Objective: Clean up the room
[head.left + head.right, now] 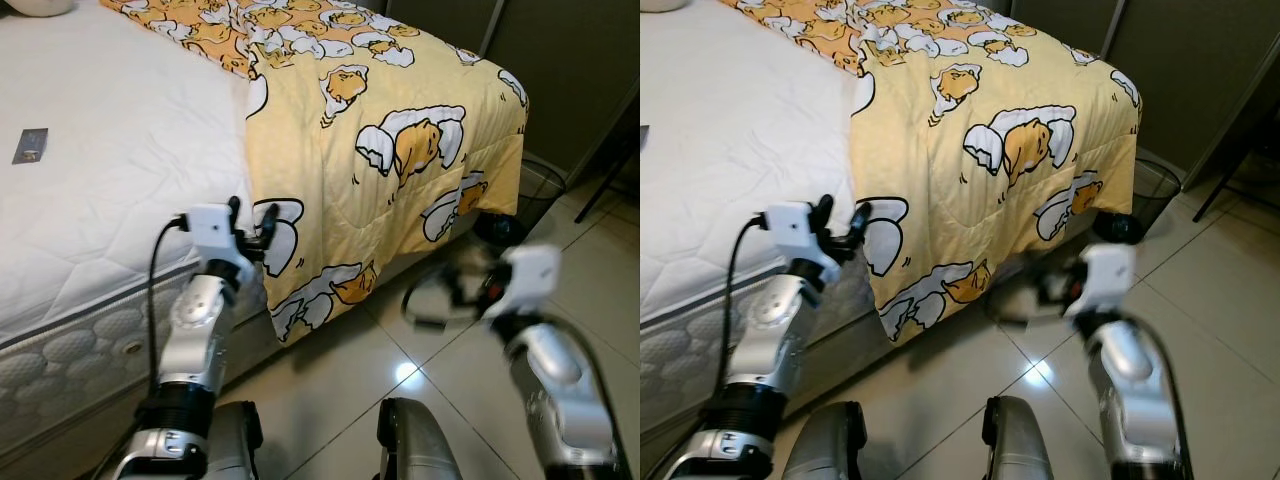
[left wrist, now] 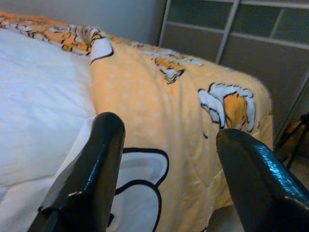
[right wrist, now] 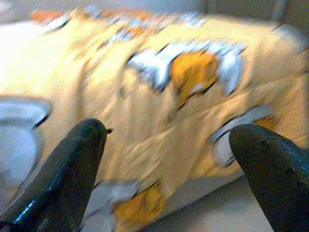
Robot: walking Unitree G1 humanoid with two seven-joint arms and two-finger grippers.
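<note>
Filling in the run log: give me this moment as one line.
left pincer: open, at yellow blanket edge | right pincer: open, blurred, facing blanket overhang | blanket: draped over mattress corner | nothing gripped

Right gripper point(image 3: 166, 169): two black fingers point(image 3: 63, 174) in the foreground, jaws spread wide apart with nothing between them.
Blanket point(image 3: 159, 111): yellow, printed with white and orange cartoon shapes, hanging down over the side of the bed; blurred.
Floor point(image 3: 227, 212): a pale strip under the blanket's lower edge.
Sharpness: whole picture smeared, fine detail unreadable.
</note>
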